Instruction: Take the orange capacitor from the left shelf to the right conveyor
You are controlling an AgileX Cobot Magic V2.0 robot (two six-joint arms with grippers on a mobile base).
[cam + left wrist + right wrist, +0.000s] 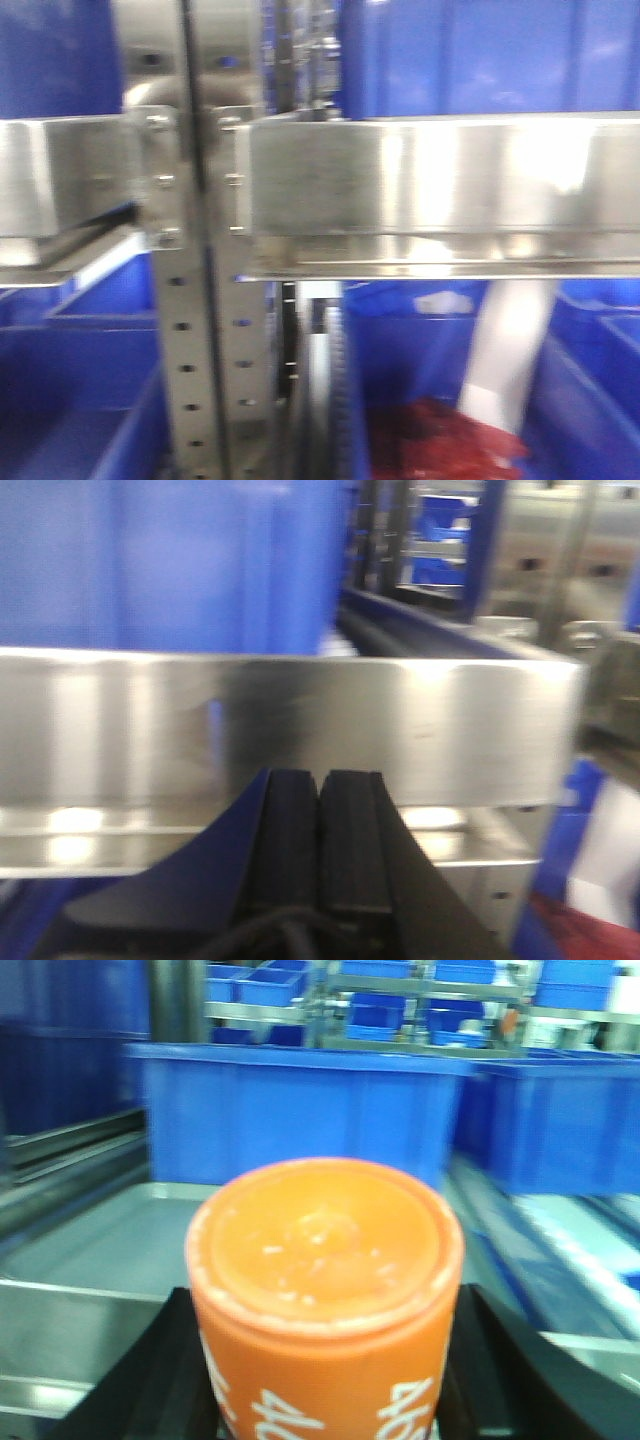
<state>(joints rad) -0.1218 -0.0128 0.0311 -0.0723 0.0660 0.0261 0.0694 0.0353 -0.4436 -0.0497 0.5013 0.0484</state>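
Noted left gripper (320,780) clenched on nothing, pads pressed together, just in front of and below the steel shelf rail (300,720). Found orange capacitor (325,1260) upright, clamped between the fingers of right gripper (325,1390). Unable to fix its place against the shelf rail. Judged pick done, carry in hand. Next: swing rightward clear of the shelf rail, lower onto conveyor, not sighted here, then release.

Steel shelf (440,190), blue bins (290,1110), perforated metal upright (190,350)
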